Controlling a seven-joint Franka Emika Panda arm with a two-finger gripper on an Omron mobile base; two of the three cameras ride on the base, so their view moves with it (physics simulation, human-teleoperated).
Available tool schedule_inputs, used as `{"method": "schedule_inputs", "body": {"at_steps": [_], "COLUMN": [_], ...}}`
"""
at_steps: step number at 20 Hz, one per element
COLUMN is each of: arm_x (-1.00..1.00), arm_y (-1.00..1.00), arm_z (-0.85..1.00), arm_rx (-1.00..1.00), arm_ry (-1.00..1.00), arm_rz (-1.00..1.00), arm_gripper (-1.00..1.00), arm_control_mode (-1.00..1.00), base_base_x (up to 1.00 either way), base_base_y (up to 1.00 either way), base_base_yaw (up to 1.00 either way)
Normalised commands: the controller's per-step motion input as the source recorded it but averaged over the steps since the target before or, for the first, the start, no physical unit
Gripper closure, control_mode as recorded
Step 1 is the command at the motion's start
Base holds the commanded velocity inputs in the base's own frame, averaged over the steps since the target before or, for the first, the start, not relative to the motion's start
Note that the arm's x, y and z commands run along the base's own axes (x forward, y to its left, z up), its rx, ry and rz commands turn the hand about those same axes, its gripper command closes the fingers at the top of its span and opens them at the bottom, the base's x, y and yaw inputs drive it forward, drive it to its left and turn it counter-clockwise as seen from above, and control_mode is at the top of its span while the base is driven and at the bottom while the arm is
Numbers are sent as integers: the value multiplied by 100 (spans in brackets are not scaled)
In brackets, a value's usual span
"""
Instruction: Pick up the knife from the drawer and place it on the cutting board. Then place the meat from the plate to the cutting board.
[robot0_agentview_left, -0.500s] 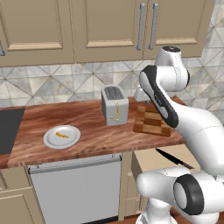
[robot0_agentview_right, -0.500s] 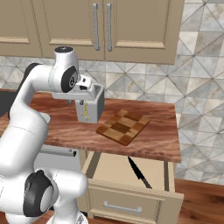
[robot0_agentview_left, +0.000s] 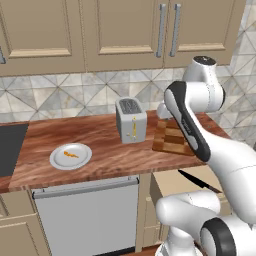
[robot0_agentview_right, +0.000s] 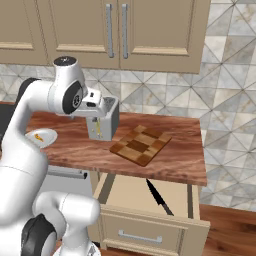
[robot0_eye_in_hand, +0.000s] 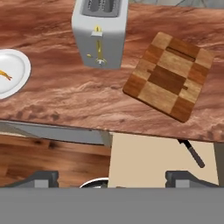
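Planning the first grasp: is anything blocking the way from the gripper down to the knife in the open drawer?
Nothing visible does. The knife lies uncovered in the open drawer, and the open gripper hangs above it with clear space between.

Beige cabinets (robot0_agentview_left: 125, 32) hang over a grey geometric tile backsplash (robot0_agentview_left: 75, 97) and reddish-brown countertop (robot0_agentview_left: 95, 137).
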Motion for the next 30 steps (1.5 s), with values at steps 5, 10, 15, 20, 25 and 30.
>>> {"method": "schedule_inputs", "body": {"at_steps": [5, 10, 15, 20, 25, 30], "arm_x": [-27, -31, -20, -52, -69, -67], "arm_y": [0, 0, 0, 24, 44, 64], "arm_z": [0, 0, 0, 0, 0, 0], "arm_rx": [0, -1, 0, 0, 0, 0], "arm_ry": [-1, 4, 0, 0, 0, 0], "arm_rz": [0, 0, 0, -6, -20, -23], "arm_gripper": [-100, -100, -100, -100, -100, -100], "arm_control_mode": [-100, -100, -100, -100, -100, -100], "base_base_x": [0, 0, 0, 0, 0, 0], "base_base_y": [0, 0, 0, 0, 0, 0], "base_base_yaw": [0, 0, 0, 0, 0, 0]}}
